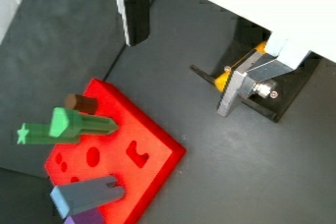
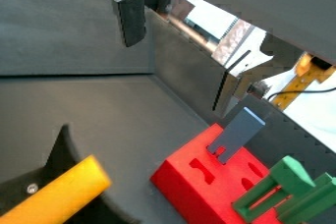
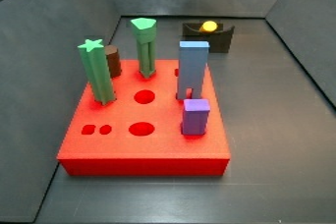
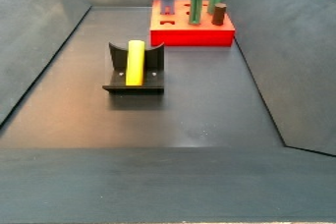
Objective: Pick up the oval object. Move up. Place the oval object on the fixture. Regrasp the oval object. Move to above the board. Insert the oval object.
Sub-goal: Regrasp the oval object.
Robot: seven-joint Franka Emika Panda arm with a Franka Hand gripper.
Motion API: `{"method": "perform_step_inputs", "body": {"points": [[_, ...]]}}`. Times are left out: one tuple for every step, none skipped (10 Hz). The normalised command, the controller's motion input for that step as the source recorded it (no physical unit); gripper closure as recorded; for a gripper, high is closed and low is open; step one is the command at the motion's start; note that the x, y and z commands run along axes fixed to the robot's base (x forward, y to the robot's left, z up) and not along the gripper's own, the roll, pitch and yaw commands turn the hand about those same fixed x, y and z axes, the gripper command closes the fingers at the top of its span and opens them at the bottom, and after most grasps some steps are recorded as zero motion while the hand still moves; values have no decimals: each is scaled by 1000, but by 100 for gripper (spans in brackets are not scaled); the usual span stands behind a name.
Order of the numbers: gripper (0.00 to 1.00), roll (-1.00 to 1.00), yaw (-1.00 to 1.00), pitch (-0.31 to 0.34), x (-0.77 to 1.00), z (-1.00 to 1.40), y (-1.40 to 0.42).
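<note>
Smooth yellow-orange oval peg point(image 4: 134, 60) lies in dark fixture's point(image 4: 134, 87) notch, well apart from pincer point(image 1: 184, 56); pincer wide open, holding nothing.

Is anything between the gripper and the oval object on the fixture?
Nothing visible. The gripper hangs empty above the floor; the oval object lies alone in the fixture, with the board and its pegs off to one side.
</note>
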Motion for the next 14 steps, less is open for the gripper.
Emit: {"method": "perform_step_inputs", "body": {"points": [[0, 1000, 14, 6, -74, 99, -213], [0, 1000, 14, 4, -41, -7, -61], [0, 1000, 15, 5, -26, 20, -18], [0, 1000, 15, 1, -29, 18, -32], [0, 1000, 15, -2, -38, 13, -34], [0, 1000, 16, -10, -51, 16, -27], [0, 1000, 16, -16, -57, 14, -26], [0, 1000, 17, -25, -53, 3, -23], [0, 1000, 17, -29, -53, 4, -24], [0, 1000, 18, -42, -44, 5, -20], [0, 1000, 19, -47, -39, 3, -20], [0, 1000, 19, -55, -35, 2, -17], [0, 1000, 19, -58, -37, 1, -16], [0, 1000, 18, -58, -29, 9, -18]]}}
